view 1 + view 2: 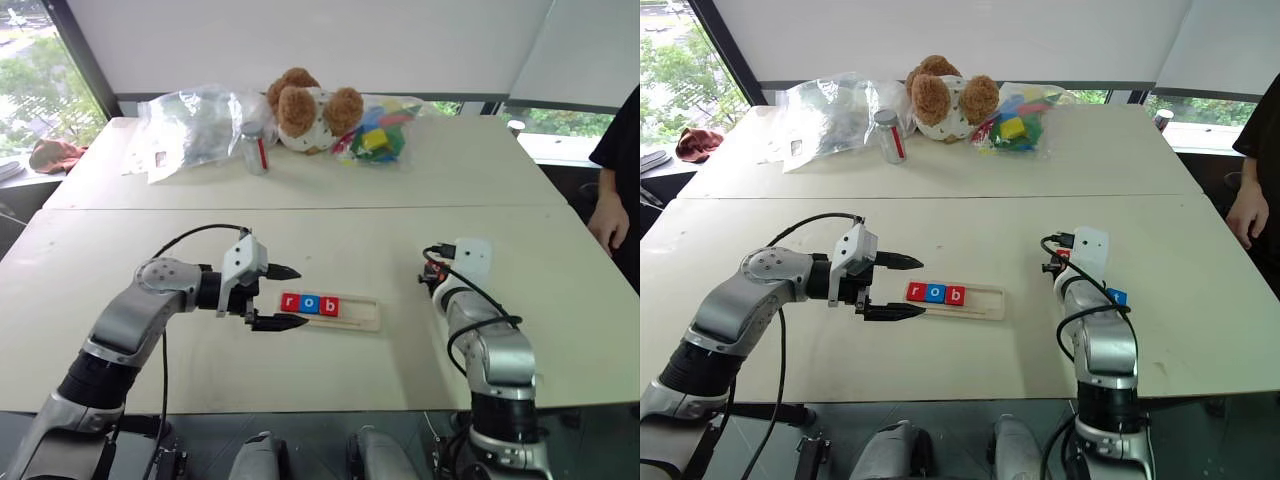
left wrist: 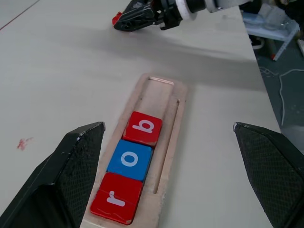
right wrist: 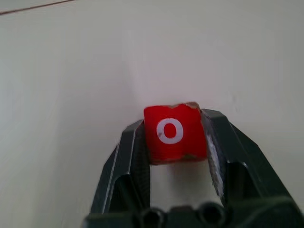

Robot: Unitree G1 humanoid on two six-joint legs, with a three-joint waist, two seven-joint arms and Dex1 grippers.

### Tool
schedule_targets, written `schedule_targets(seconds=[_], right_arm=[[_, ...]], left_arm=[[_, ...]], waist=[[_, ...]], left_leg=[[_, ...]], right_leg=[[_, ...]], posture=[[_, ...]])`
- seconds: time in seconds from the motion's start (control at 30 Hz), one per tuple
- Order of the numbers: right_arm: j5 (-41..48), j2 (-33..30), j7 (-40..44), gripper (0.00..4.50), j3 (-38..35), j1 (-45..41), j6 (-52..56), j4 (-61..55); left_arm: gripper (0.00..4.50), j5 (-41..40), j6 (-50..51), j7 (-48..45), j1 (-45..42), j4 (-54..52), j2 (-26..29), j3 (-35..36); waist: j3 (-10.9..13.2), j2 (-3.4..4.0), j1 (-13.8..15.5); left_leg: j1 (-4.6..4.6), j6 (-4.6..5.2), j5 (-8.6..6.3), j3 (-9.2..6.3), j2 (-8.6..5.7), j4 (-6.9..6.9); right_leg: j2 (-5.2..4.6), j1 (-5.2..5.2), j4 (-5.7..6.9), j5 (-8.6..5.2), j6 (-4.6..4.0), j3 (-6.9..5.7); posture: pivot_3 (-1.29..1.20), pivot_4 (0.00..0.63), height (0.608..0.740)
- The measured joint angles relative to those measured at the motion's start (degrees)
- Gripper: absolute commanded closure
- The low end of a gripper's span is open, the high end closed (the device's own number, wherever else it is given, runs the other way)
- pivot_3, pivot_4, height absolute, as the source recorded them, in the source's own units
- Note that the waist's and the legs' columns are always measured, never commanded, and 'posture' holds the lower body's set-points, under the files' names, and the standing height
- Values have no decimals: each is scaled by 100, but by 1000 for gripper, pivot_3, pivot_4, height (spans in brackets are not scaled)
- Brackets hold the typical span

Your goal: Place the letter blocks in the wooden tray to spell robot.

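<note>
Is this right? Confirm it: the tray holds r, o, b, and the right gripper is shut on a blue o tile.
One thing is wrong: the o tile in the right gripper is red, not blue, as the right wrist view shows. The rest stands: the tray holds r, o, b.

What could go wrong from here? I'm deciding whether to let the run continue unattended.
1. The right gripper pinches the red o block only at its fingertips; it could slip in transit.
2. The open left gripper hovers at the wooden tray end by the r block; a bump could shift the tray.
3. The b block borders the next slot, so a crooked drop could knock it.
</note>
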Motion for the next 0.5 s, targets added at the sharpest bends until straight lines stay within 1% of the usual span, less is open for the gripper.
schedule_targets(seconds=[0.07, 0.1, 0.27, 0.3, 0.33, 0.43, 0.47, 0.5], right_arm=[[-42, 219, -133, 3345, 105, 197, 565, -675], [-56, 219, -160, 3345, 179, 267, 753, -880], [-53, 182, -94, 3345, 211, 390, 1406, -1078], [-40, 230, -77, 2845, 174, 432, 1507, -1071], [-34, 275, -58, 2231, 154, 411, 1533, -1083], [-39, 314, -26, 850, 78, 378, 1632, -1084], [-44, 295, -19, 251, 55, 369, 1654, -1084], [-48, 267, -16, 76, 53, 355, 1685, -1084]], left_arm=[[0, 0, -2, -52, -10, 2, -7, -29], [0, 2, -6, -57, -25, 14, -16, -39], [0, 104, -163, -117, -410, 330, -246, -119], [0, 125, -216, -161, -444, 396, -257, -147], [0, 136, -238, -179, -460, 459, -264, -171], [0, 205, -262, -227, -485, 575, -330, -243], [0, 224, -263, -241, -485, 593, -333, -252], [0, 233, -263, -256, -486, 603, -333, -252]], waist=[[0, 0, -8], [0, 0, -6], [-3, -5, 9], [-3, -5, 6], [-3, -5, -1], [-3, -6, -27], [-4, -6, -38], [-4, -7, -45]], left_leg=[[0, 7, -4, 2, -2, 3], [0, 11, -6, 2, -4, 7], [3, 17, -9, 1, -15, 12], [2, 17, -9, 1, -14, 9], [3, 17, -9, 1, -13, 5], [3, 17, -9, -2, -8, 3], [4, 17, -9, -1, -8, 3], [6, 17, -9, -1, -8, 3]], right_leg=[[-2, 0, 0, 0, 0, 1], [-3, 2, 0, 0, 0, 1], [-5, 10, -2, 0, 0, 2], [-2, 8, -2, 0, 0, 3], [0, 6, -3, 0, 0, 3], [7, 5, -4, 0, 0, 3], [7, 5, -3, 0, 0, 3], [7, 6, -3, 0, 0, 3]], posture=[[0, 150, 740], [0, 150, 740], [0, 150, 740], [0, 150, 740], [0, 150, 740], [0, 150, 740], [0, 150, 740], [0, 150, 740]])
